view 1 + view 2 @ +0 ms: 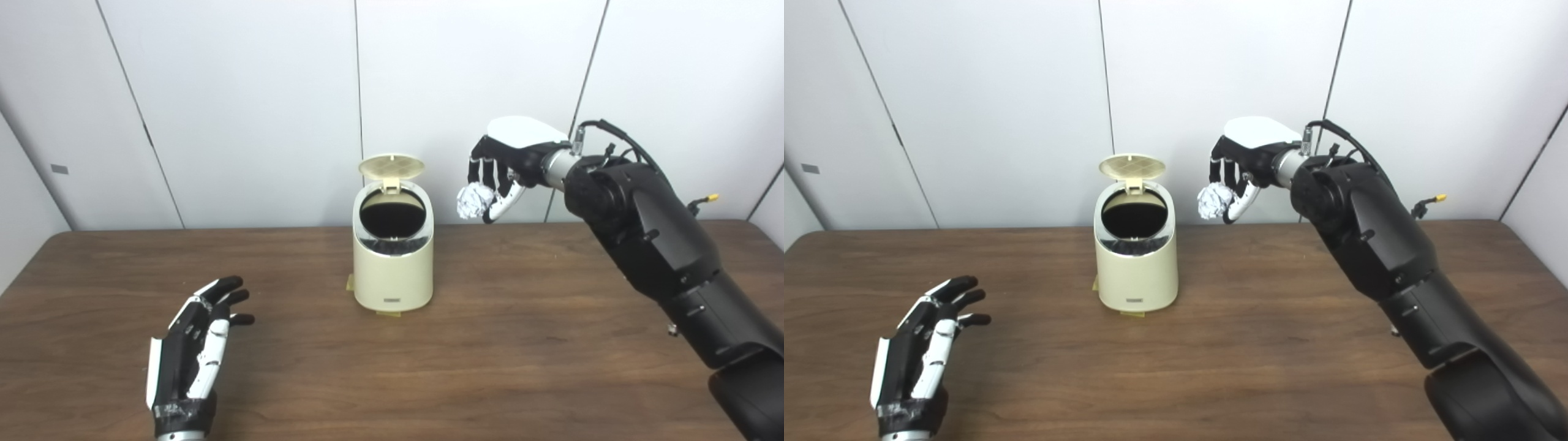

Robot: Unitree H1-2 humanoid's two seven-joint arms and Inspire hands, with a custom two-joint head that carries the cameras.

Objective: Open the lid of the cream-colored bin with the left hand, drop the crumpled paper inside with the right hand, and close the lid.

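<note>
**A:** ok so where's everything sitting right now?

**B:** One bin [392,257], cream, standing upright near the middle of the table [520,343]. Its lid [391,166] is flipped up and back on the hinge, so you look straight into the dark opening. One paper ball [473,201], white and crumpled, and it's in the air, not in the bin. The right hand [499,174] has it pinched in its fingers, palm down, up and to the right of the bin's mouth, roughly level with the raised lid. Paper and bin are apart, not touching.

**A:** and the left hand?

**B:** The left hand [195,343] is held well above the table at the front left, well away from the bin. Fingers spread loosely, nothing in it. It's up in the air, not resting on the wood.

**A:** any difference between the two eye views?

**B:** Barely. Same scene, just shifted sideways. The right eye view gets more of the right arm [1372,245] and the table's right end, and clips the left hand closer to the frame edge. The left eye view shows a small grey tag on the wall [59,169] more clearly inside the frame. Both show little yellowish tabs [388,313] poking out from under the bin's base, one at the front and one on its left side.

**A:** so the count?

**B:** One bin, one lid, one paper ball, two hands, one table.
</note>
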